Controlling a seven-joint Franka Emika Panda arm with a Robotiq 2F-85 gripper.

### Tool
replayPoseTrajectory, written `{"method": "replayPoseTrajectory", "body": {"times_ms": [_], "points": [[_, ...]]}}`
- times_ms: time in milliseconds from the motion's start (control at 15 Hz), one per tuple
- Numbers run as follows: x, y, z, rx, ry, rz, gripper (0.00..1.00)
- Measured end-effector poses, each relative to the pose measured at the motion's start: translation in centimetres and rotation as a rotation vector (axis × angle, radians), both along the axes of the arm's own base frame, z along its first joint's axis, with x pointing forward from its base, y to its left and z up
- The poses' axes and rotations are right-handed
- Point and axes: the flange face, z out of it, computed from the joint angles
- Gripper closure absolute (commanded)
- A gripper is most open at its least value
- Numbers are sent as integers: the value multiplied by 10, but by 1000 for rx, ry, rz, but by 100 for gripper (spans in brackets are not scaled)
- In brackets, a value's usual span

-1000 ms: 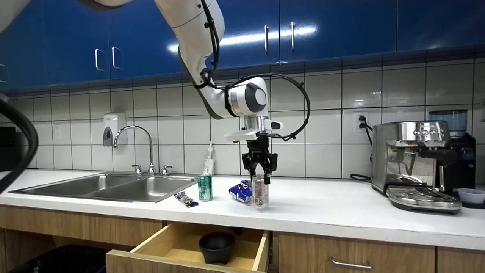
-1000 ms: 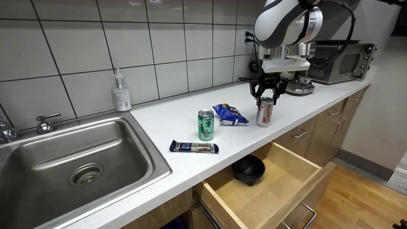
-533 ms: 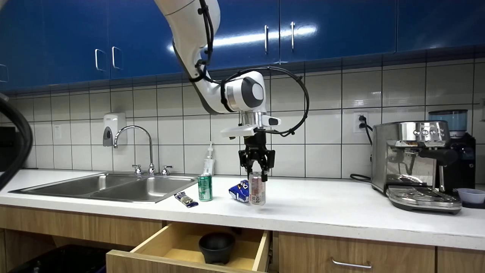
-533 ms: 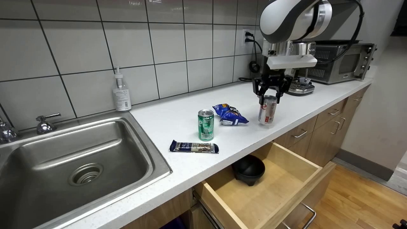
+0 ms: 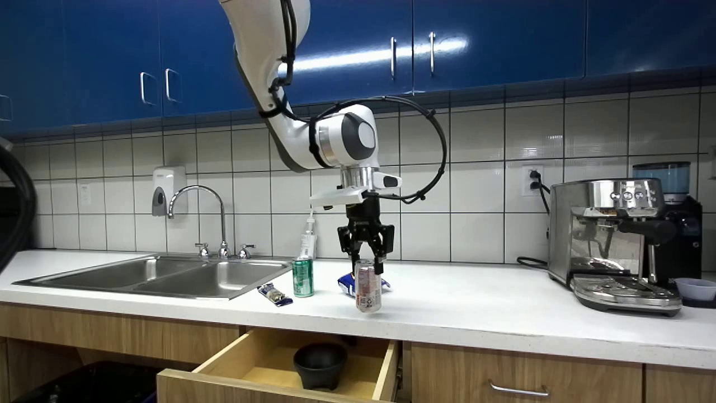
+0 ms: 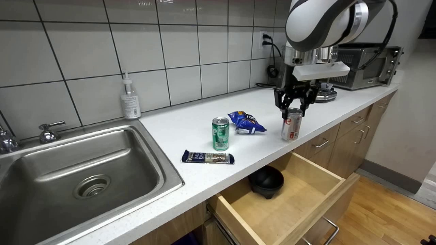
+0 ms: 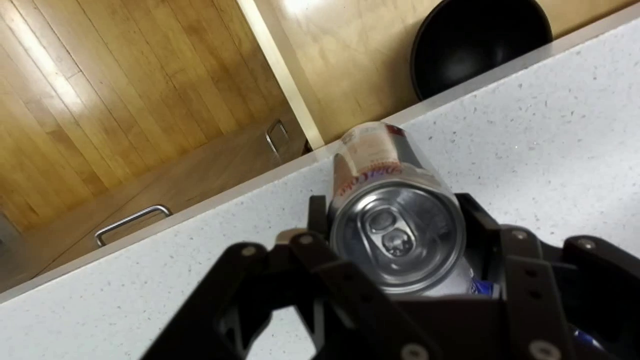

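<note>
Jaws gripping the Diet Coke can [image 7: 395,215], near upright over the bench [image 5: 475,302], close to its front edge; base contact cannot be told. Farther, lower: open drawer [image 6: 296,207], black bowl [image 6: 267,183] inside. Step, judged: moving the can. Next move calls for firm grip, base clearance.

blue bag [image 5: 346,284]: partly behind can [image 5: 367,288] in an exterior view | black bowl [image 7: 480,50]: cut at top, wrist view

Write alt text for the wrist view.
Black gripper holding a silver Diet Coke can, seen from above, speckled white counter below. At the top, an open wooden drawer holds a black bowl; upper left, wood floor.
</note>
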Motion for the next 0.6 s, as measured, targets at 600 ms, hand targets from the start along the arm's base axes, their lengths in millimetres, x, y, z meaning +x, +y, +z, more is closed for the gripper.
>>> {"method": "replayPoseTrajectory", "body": {"times_ms": [600], "points": [[-33,13,-10,-35,32,63,62]]}}
